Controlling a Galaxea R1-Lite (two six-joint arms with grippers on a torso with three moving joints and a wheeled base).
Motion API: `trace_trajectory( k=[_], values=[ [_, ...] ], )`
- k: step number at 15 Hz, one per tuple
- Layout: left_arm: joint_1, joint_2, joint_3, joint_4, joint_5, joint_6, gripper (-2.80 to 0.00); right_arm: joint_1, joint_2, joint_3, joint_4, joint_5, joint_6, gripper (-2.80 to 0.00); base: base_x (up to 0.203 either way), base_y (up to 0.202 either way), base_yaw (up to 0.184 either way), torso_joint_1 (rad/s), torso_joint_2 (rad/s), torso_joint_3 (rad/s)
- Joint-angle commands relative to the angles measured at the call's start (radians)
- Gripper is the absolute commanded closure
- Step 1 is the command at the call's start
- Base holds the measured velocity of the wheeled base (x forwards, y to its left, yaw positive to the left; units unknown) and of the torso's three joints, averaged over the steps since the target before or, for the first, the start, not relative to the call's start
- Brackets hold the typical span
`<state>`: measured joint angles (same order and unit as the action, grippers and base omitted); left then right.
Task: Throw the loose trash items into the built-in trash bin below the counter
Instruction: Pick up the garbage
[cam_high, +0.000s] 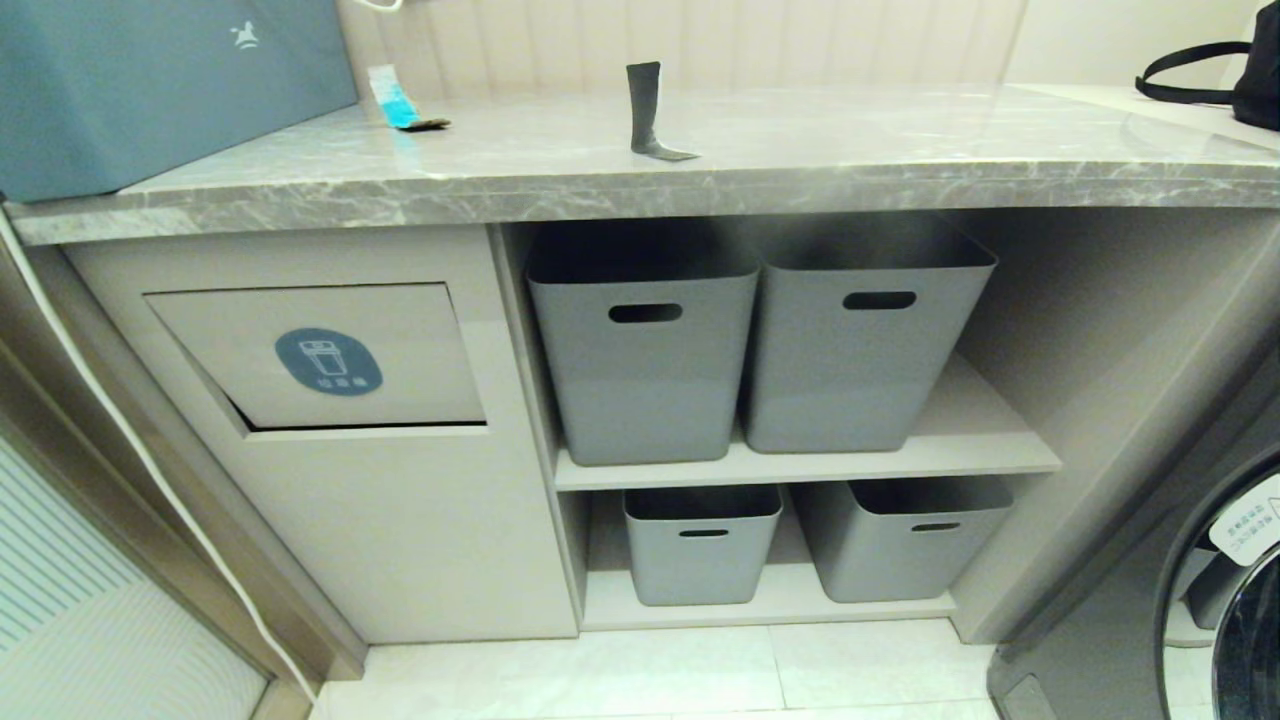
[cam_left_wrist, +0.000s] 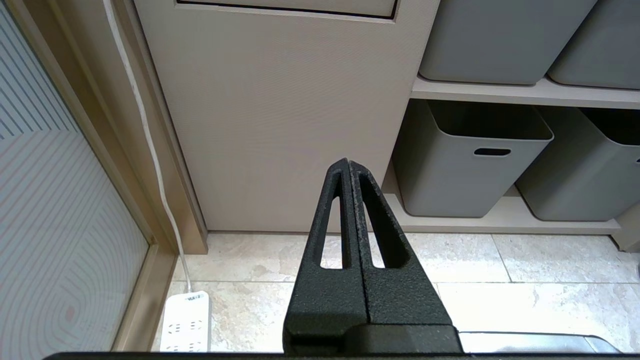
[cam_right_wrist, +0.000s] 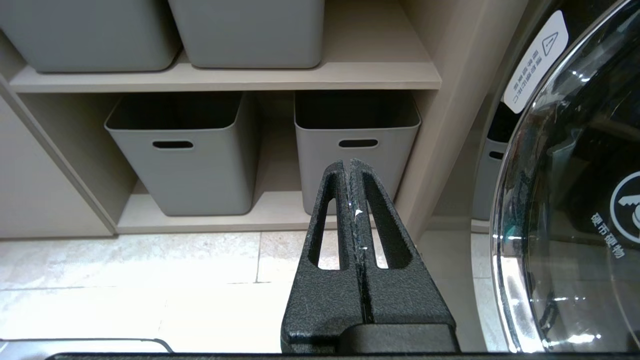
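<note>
Two loose trash items lie on the grey marble counter (cam_high: 800, 150): a dark grey bent strip (cam_high: 648, 112) standing near the middle, and a turquoise-and-white wrapper piece (cam_high: 400, 103) with a brown end further left. Below the counter's left part is the built-in trash bin (cam_high: 330, 355), a beige flap with a blue oval bin label. Neither arm shows in the head view. My left gripper (cam_left_wrist: 348, 162) is shut and empty, low in front of the cabinet panel under the flap. My right gripper (cam_right_wrist: 347, 162) is shut and empty, low before the lower shelf.
Several grey tubs (cam_high: 640, 350) with slot handles fill two shelves right of the bin. A blue box (cam_high: 150, 80) with a white horse logo stands at the counter's left end, a black bag (cam_high: 1255, 70) at its right. A washing machine (cam_right_wrist: 570, 200) stands right; a power strip (cam_left_wrist: 185, 322) lies on the floor.
</note>
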<state>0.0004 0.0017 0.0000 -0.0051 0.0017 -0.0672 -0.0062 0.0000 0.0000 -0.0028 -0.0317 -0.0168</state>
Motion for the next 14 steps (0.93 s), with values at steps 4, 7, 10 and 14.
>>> trace_trajectory(
  k=[4, 7, 10, 14],
  values=[
    [0.001, 0.001, 0.003, 0.001, 0.000, 0.000, 0.00, 0.000, 0.002, 0.002, -0.002, -0.004, 0.018, 0.00, 0.000, 0.000, 0.000, 0.000, 0.00, 0.000],
    [0.000, 0.001, 0.003, -0.001, 0.001, -0.002, 0.00, 0.000, 0.002, 0.002, -0.002, -0.005, 0.028, 0.00, 0.000, 0.000, 0.000, 0.000, 0.00, 0.000],
    [0.000, 0.001, 0.002, -0.001, 0.001, -0.002, 0.00, 0.000, 0.002, 0.002, -0.002, -0.005, 0.028, 0.00, 0.000, 0.000, 0.000, 0.000, 0.00, 0.000],
    [0.000, 0.001, 0.003, -0.003, 0.003, -0.008, 0.00, 0.000, 0.002, 0.002, -0.013, -0.004, 0.018, 0.00, 0.000, 0.000, 0.000, 0.035, -0.18, -0.165]
  ],
)
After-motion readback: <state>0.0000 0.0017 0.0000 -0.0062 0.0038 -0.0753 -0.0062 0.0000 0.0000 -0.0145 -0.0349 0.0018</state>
